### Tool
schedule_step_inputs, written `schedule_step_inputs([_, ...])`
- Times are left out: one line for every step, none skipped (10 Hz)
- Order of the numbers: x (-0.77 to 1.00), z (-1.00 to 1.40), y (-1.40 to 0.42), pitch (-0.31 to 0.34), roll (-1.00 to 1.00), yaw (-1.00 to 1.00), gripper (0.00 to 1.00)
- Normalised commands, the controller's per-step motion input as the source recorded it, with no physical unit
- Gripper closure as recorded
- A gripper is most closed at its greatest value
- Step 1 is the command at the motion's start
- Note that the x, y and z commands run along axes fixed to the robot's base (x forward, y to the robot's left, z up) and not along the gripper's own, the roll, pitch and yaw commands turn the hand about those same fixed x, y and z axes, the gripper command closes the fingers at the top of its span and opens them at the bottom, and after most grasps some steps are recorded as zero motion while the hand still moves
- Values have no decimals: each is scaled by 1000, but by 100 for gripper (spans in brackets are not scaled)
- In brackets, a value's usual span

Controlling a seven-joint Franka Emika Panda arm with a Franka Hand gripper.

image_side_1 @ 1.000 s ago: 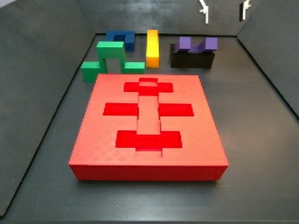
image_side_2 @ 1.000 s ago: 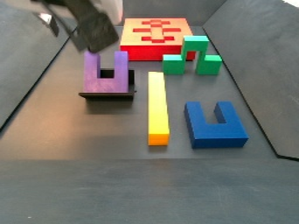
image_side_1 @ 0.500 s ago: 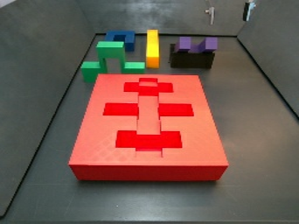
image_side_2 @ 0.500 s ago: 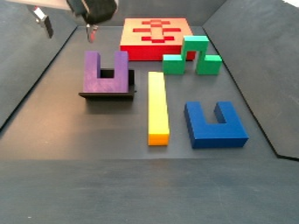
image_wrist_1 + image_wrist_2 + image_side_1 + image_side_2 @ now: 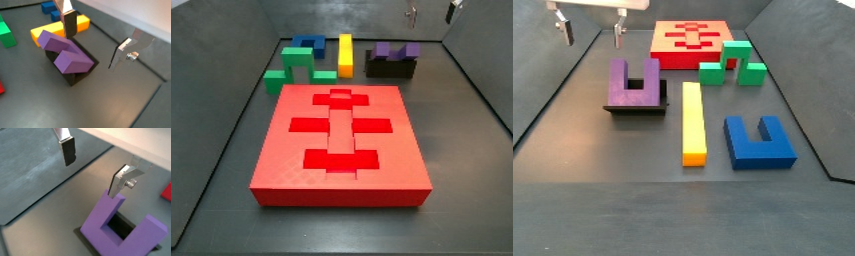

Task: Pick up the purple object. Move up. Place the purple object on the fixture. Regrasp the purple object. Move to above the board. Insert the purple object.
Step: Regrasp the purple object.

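From my console the tool (image 5: 591, 34) hangs high above the purple object (image 5: 633, 82), its plates spread wide with nothing between them; in both wrist views the fingers (image 5: 69, 24) (image 5: 67, 150) stand well apart, clear of the piece; the purple object (image 5: 63, 52) rests on the black fixture (image 5: 636, 110), prongs pointing up; in a side view it sits behind the red board (image 5: 341, 140), just beside the yellow bar (image 5: 345, 52).
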Motion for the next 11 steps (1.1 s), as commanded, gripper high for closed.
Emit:
schedule_step_inputs([0,0,-89,280,1000,80,0])
schedule_step_inputs([0,40,-66,374,1000,17,0])
schedule_step_inputs([0,40,-80,420,1000,0,0])
schedule_step_inputs([0,0,-157,391,1000,0,0])
schedule_step_inputs([26,0,-191,389,1000,0,0])
schedule_step_inputs([0,0,-234,411,1000,31,0])
schedule_step_inputs([0,0,-280,463,1000,54,0])
schedule_step_inputs([83,-123,-334,437,994,91,0])
schedule_step_inputs([237,-149,-280,389,894,154,0])
schedule_step_inputs([283,-266,-186,286,831,277,0])
schedule_step_inputs([300,-371,-94,171,689,383,0])
